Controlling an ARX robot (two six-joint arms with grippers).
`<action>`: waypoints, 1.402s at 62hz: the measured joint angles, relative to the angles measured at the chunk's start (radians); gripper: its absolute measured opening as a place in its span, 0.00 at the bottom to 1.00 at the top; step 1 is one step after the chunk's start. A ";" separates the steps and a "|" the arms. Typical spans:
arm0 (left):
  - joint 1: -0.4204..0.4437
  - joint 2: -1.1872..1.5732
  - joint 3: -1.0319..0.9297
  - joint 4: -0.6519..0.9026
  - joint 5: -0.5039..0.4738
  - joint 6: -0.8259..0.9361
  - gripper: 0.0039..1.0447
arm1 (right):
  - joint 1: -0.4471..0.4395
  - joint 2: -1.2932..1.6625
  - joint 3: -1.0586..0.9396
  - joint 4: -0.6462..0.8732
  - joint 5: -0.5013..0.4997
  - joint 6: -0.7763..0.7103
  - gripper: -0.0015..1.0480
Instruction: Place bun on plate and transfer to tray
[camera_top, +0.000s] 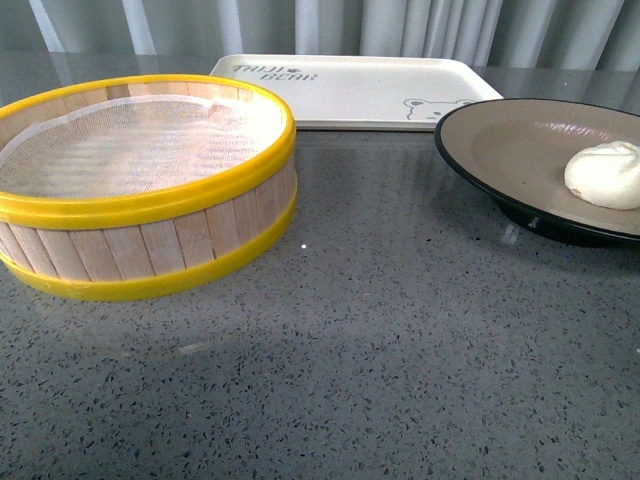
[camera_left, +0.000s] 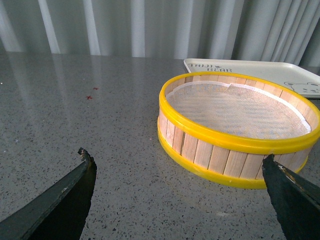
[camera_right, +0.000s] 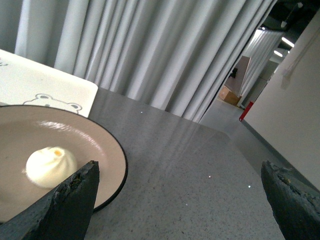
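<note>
Grey counter (camera_top: 380, 330): bun (camera_top: 606, 175) on plate (camera_top: 500, 150) (steamer basket (camera_top: 150, 240) holds nothing).

Bun (camera_top: 605, 175): white, cream shadow in the folds, faint yellowish spot at the top in the right wrist view
Plate (camera_top: 510, 145): beige-tan inside, glossy black rim and underside
Tray (camera_top: 350, 90): cream-white, grey lettering at one corner, thin dark outline of a bear face at the other
Steamer basket (camera_top: 150, 205): pale wooden slats set upright, bright yellow bands at top and bottom; mesh liner (camera_top: 130, 150) white with a fine weave
Worktop (camera_top: 400, 350): dark grey, speckled with small light and black flecks, glossy; two tiny red marks (camera_left: 90, 96) in the left wrist view
Curtain (camera_right: 150, 50): light grey-white, vertical folds
Left tool (camera_left: 176, 157) and right tool (camera_right: 180, 164): matt dark grey-black
</note>
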 joint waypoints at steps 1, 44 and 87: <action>0.000 0.000 0.000 0.000 0.000 0.000 0.94 | -0.010 0.018 0.008 0.006 -0.007 0.014 0.92; 0.000 0.000 0.000 0.000 0.000 0.000 0.94 | -0.042 0.700 0.307 -0.244 -0.295 1.173 0.92; 0.000 0.000 0.000 0.000 0.000 0.000 0.94 | 0.011 0.820 0.306 -0.079 -0.415 1.448 0.41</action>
